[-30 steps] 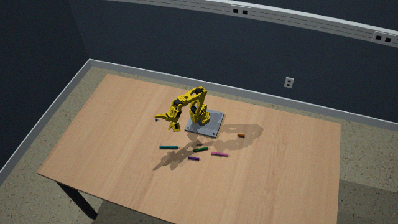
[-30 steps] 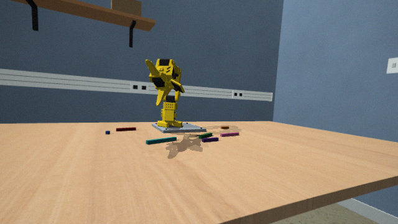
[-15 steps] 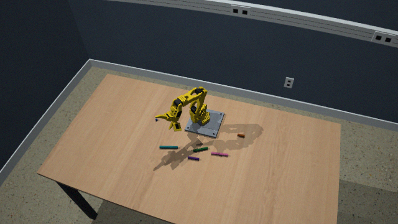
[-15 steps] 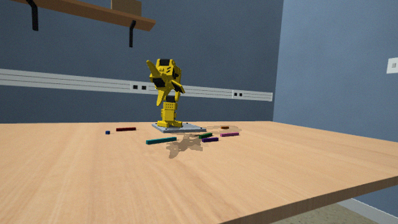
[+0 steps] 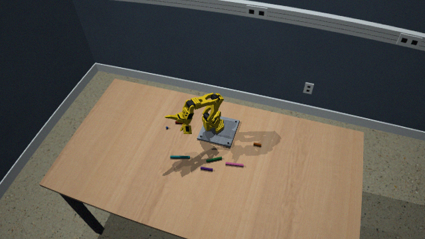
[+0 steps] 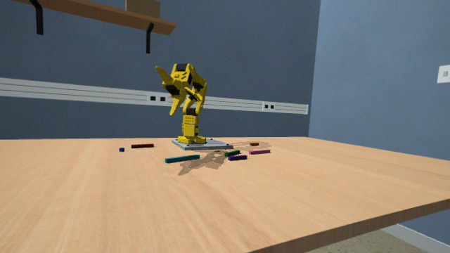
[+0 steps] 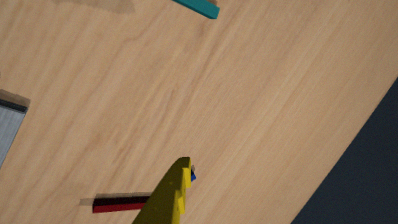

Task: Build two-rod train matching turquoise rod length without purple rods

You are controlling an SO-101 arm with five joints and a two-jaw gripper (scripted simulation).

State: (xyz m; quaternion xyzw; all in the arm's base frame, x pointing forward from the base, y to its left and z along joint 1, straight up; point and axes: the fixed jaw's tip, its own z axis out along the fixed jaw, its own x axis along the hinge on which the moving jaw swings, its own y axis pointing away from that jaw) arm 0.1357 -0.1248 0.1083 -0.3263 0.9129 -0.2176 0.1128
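While pincer (image 5: pixel 176 124) (image 6: pixel 164 91) gapes wide, rods lie apart.

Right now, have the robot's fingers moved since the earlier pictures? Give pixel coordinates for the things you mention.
Yes. The fingers (image 5: pixel 172 117) (image 6: pixel 162 75) moved left in the exterior view, judged against the wall sockets (image 5: pixel 251 11) (image 6: pixel 152 98).
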